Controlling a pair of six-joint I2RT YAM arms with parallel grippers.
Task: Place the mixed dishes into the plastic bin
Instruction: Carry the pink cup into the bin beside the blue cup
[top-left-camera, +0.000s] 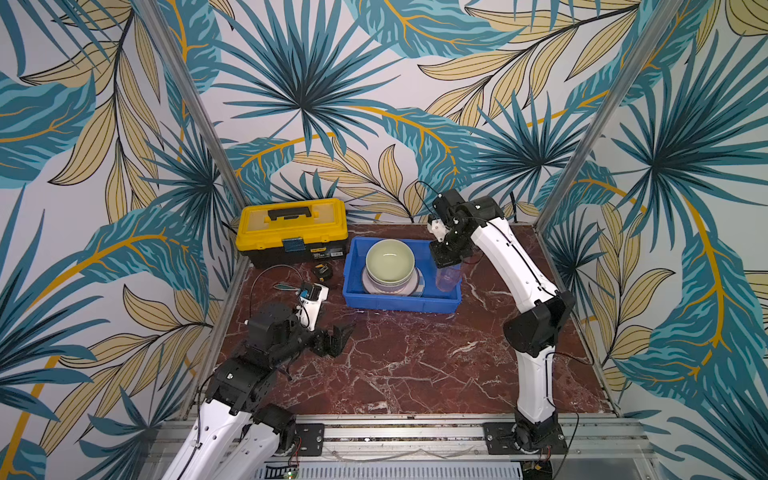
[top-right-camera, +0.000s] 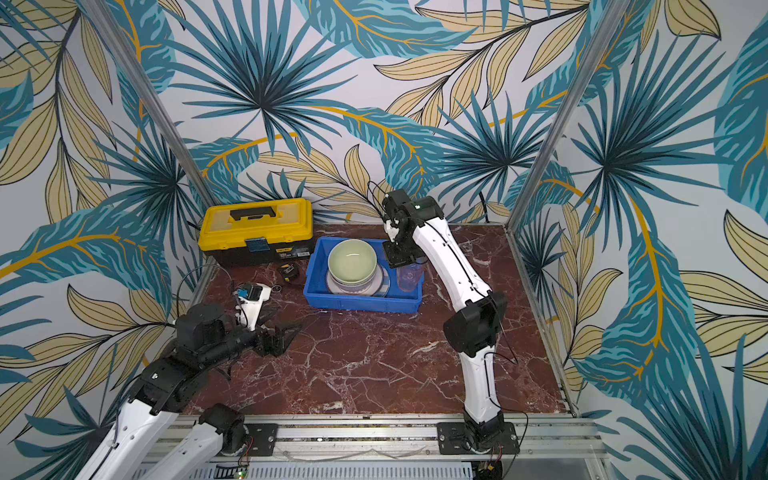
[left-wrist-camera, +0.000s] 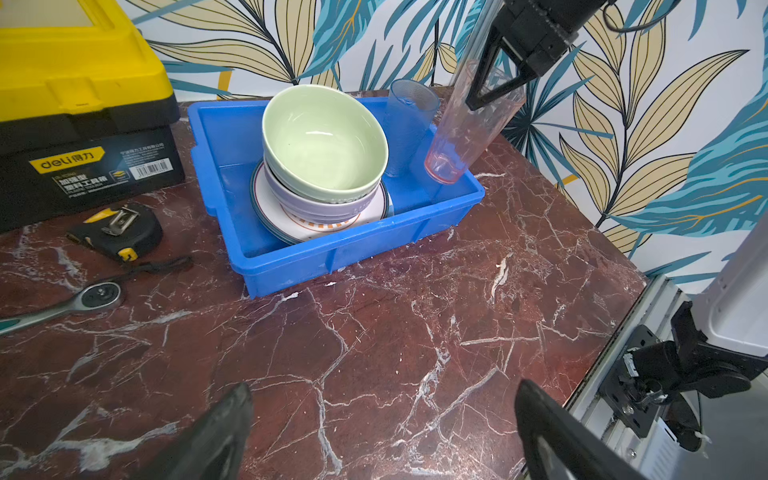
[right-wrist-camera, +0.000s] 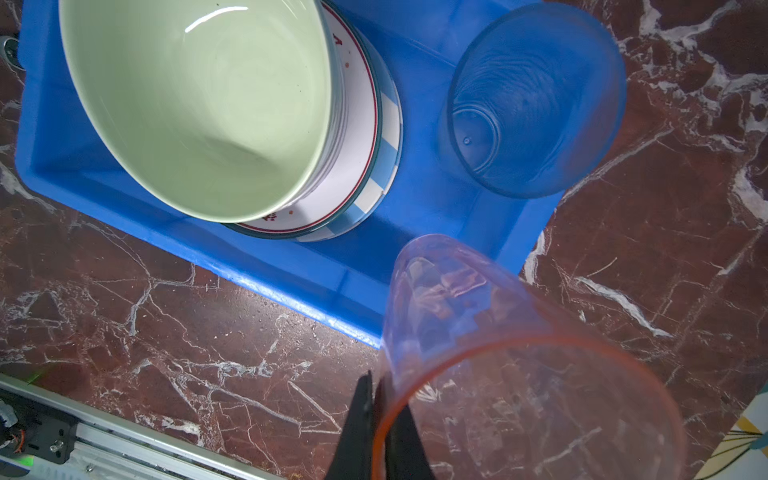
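Blue bin (top-left-camera: 399, 302) sits mid-rear on the marble bench (top-left-camera: 415, 365); all places given rel. to the bin. Inside, left-centre: a stack w/ the pale green bowl (top-left-camera: 390, 259) on top, nested in the lavender bowl (left-wrist-camera: 328, 208). Under that is the white plate w/ orange sunburst (left-wrist-camera: 320, 226), then a blue-white striped plate (right-wrist-camera: 384, 137) at the bottom. Stack leans a bit. Bluish tumbler (left-wrist-camera: 409, 124) stands upright inside the bin's right rear corner.

R gripper (right-wrist-camera: 376, 380) is over the bin's right end, pinched tight on the rim wall of the pinkish tumbler (left-wrist-camera: 465, 137), one finger inside and one outside. The tumbler is tilted, mouth up toward the gripper, base down inside the bin at its right front corner. Can't tell if the base touches the floor.

L gripper (top-left-camera: 337, 337) is high over the bench, front-left of the bin and well apart from it, jaws wide apart, nothing in them.

Left of the bin: yellow-black toolbox (top-left-camera: 291, 228), closed. Tape measure (left-wrist-camera: 116, 232) and ratchet wrench (left-wrist-camera: 83, 299) are on the bench, left-front of the bin.
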